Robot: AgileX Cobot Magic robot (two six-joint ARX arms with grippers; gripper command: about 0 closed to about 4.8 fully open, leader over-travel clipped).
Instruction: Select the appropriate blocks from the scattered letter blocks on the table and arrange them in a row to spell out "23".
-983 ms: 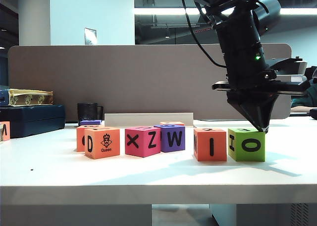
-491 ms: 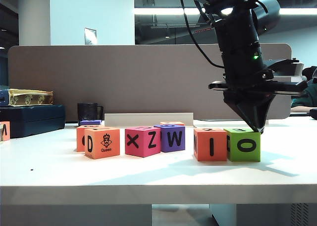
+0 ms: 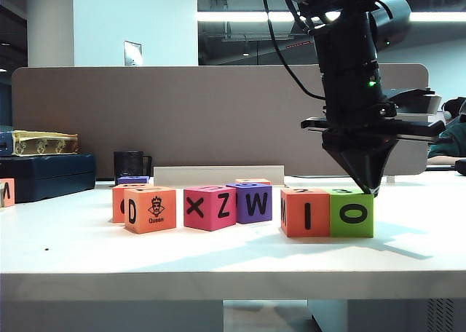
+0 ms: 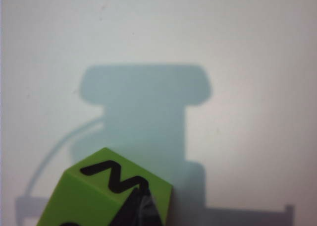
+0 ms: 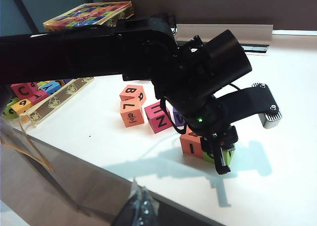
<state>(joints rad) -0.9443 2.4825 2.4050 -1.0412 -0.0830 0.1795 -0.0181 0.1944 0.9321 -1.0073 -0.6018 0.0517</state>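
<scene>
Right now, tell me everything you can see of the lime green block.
The lime green block is a small matte cube, foam-like in look, with bold black characters: an "O" toward the exterior camera and a zigzag mark on the face the left wrist view shows. It sits flat on the white table, at the right end of the row, its side flush against the orange "I" block. The left gripper, jaws shut, presses its tip at the cube's upper right edge.

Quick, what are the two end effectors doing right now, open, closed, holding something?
Left end effector: closed, tip pressed against the lime green block, not gripping it.
Right end effector: only a blurred tip at its camera's edge; closed, holding nothing.
</scene>
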